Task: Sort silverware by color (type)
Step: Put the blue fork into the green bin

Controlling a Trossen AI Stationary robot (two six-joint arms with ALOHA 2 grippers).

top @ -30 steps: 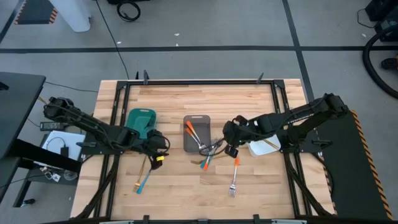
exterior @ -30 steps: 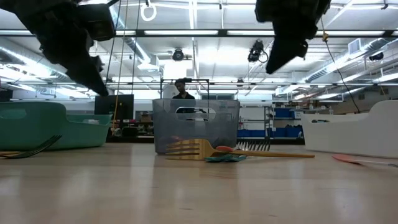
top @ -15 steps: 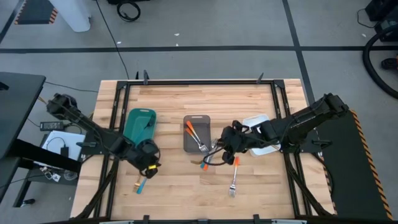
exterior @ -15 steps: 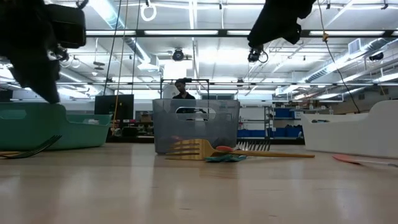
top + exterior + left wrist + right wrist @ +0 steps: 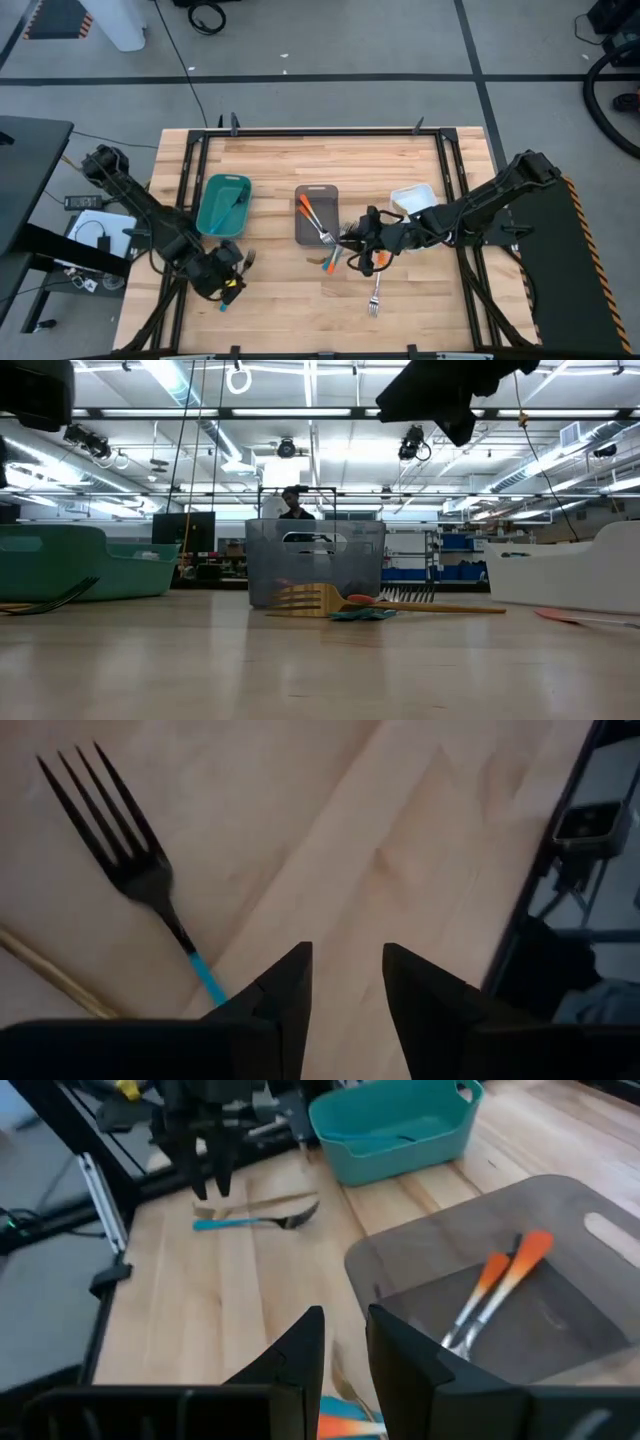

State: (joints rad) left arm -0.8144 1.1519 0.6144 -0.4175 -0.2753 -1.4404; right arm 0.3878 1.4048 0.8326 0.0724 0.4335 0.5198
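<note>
A blue-handled fork with dark tines [image 5: 140,870] lies flat on the wood beside a thin gold utensil [image 5: 50,970], near the table's near left part. My left gripper [image 5: 226,281] hangs open a hand's width above the wood beside them, nothing between its fingers. Two orange-handled utensils [image 5: 500,1280] lie in the grey tray [image 5: 316,190]. A loose heap of gold, blue and orange utensils [image 5: 335,255] lies in front of that tray. My right gripper [image 5: 355,248] hovers open over the heap, clear of it. One orange-handled fork [image 5: 376,288] lies alone nearer the near edge.
A teal tray [image 5: 212,215] with a dark utensil inside stands at the left, and a white tray [image 5: 412,198] at the right behind my right arm. Black frame rails [image 5: 190,160] run along the table's sides. A person shows far behind the grey tray [image 5: 293,505].
My left gripper has swung from beside the teal tray toward the table's near left corner and rolled about its own axis, ending over the blue-handled fork. My right gripper has come toward the near edge over the heap and tipped up closer to level. No silverware has moved.
</note>
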